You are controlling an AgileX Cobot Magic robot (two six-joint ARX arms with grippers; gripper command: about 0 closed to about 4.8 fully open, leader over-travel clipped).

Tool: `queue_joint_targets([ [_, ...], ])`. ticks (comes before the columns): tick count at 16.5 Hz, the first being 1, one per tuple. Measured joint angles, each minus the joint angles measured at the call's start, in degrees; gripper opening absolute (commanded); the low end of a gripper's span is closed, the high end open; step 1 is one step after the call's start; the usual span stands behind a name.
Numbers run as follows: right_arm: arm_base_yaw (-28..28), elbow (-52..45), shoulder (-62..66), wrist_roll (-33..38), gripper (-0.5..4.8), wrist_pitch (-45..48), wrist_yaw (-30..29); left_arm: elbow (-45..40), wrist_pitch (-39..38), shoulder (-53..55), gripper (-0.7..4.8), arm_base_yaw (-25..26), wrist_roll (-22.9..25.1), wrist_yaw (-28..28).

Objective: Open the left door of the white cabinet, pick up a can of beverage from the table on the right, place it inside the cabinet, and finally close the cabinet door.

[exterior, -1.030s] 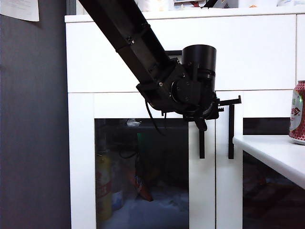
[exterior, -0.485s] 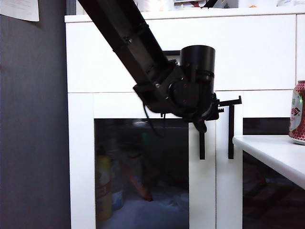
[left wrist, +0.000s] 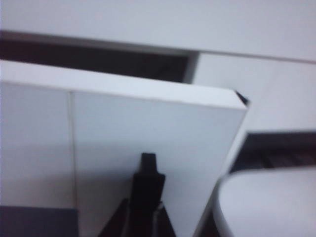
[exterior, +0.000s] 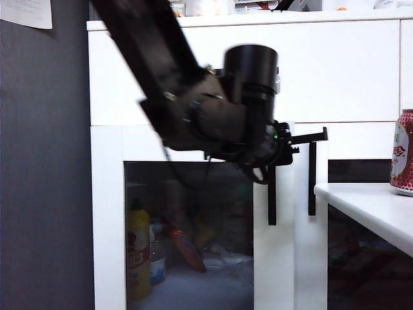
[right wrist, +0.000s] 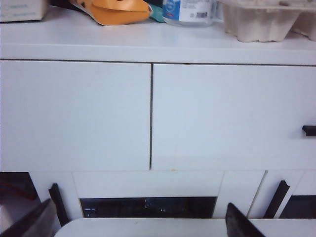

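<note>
In the exterior view my left gripper (exterior: 272,169) is shut on the vertical black handle (exterior: 271,197) of the left door (exterior: 274,258) of the white cabinet (exterior: 348,71). The left wrist view shows the handle (left wrist: 147,180) pinched between my fingers (left wrist: 165,224), and the door's top edge (left wrist: 148,91) stands a little way out from the cabinet front. The red can of beverage (exterior: 403,152) stands upright on the white table (exterior: 368,203) at the right. My right gripper (right wrist: 138,231) hangs open and empty over the table's edge (right wrist: 148,228), facing the cabinet.
A yellow bottle (exterior: 137,248) and other items show behind the left door's glass. The narrower right door's handle (exterior: 312,177) is close beside the held one. A dark wall (exterior: 45,168) flanks the cabinet. A bottle (right wrist: 190,11) and an egg carton (right wrist: 259,19) sit on top.
My left arm has drawn back and to the left, still shut on the handle. The left door has swung slightly out from the cabinet. The right arm has sunk slightly and the can has not moved.
</note>
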Motion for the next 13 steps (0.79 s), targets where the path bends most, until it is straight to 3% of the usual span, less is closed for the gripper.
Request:
queue_joint_targets([
  [8, 0.0, -0.6, 2.4, 0.0, 4.41, -5.7, -1.1, -24.7, 4.3, -15.5, -0.05, -2.2, -0.2, 3.2],
  [10, 0.0, -3.1, 2.1, 0.2, 4.41, -5.7, -3.9, -27.5, 4.1, -17.8, -0.05, -2.3, -0.2, 3.8],
  [11, 0.2, -6.9, 2.1, 1.9, 4.41, -5.8, -10.4, -29.2, 3.3, -19.7, -0.05, -2.3, -0.3, 4.0],
  [13, 2.4, -9.3, 2.5, 3.2, 4.4, -5.0, -15.9, -29.4, 2.3, -20.6, -0.05, -2.4, -0.5, 4.1],
])
